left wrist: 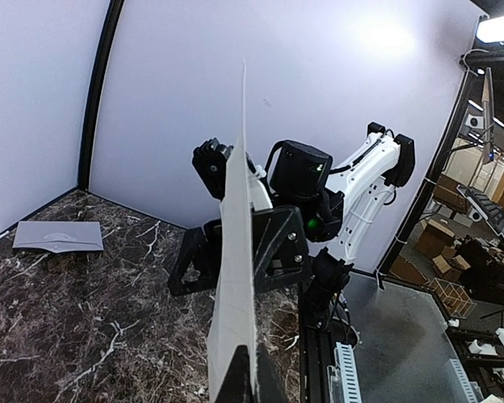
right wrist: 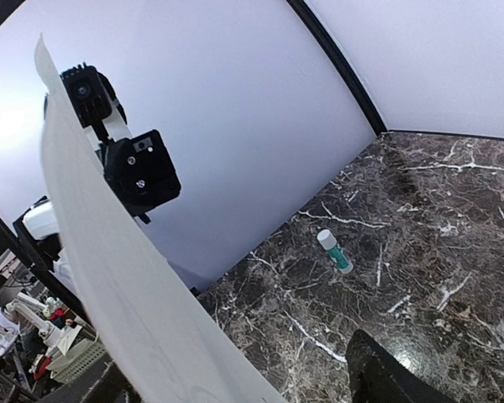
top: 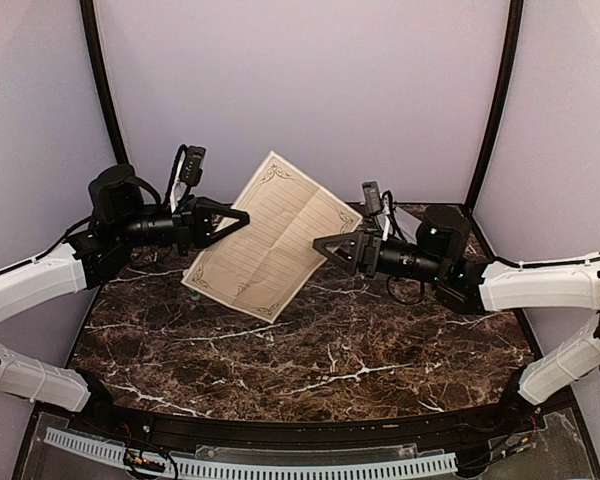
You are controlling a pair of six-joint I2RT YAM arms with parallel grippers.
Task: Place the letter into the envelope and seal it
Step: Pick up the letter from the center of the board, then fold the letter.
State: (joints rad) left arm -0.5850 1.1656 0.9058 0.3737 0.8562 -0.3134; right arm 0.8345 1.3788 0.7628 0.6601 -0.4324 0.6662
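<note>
The letter (top: pixel 270 235), cream with a dark ornamental border, hangs tilted in the air above the table. My left gripper (top: pixel 242 217) is shut on its left edge; in the left wrist view the sheet (left wrist: pixel 235 277) stands edge-on, pinched between my fingertips (left wrist: pixel 254 382). My right gripper (top: pixel 322 244) is open at the letter's right edge, one finger on each side of the sheet and not touching it. In the right wrist view the sheet (right wrist: pixel 126 277) crosses the left side. The grey envelope (left wrist: pixel 59 237) lies flat on the table by the wall.
A glue stick (right wrist: pixel 334 250) with a white cap and green label stands on the dark marble table (top: pixel 330 360). Purple walls close in the back and sides. The right arm (left wrist: pixel 353 180) shows behind the sheet in the left wrist view.
</note>
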